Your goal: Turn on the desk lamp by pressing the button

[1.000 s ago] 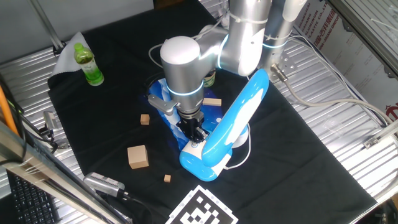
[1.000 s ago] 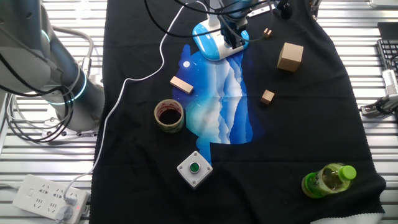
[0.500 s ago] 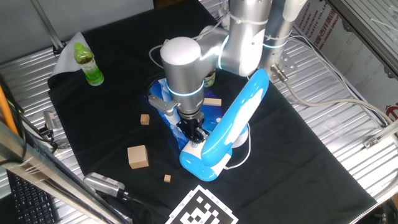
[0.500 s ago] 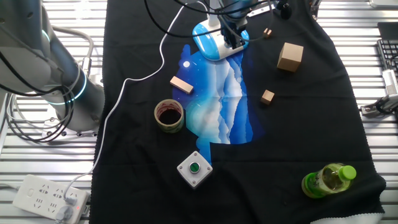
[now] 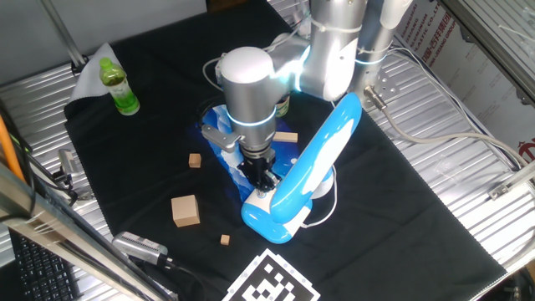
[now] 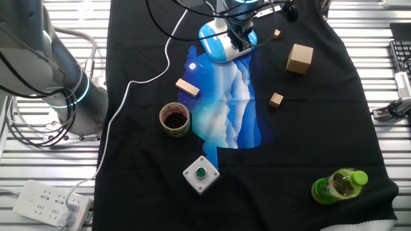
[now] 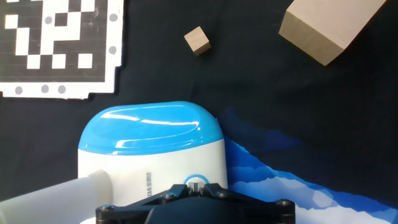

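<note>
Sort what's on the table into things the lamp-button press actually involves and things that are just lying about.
Involved: the desk lamp; the button on its base; the gripper down over that base.

Lying about: the green push button box, green bottle, tape roll, large wooden cube, small wooden blocks, blue-white patterned sheet, marker card.
</note>
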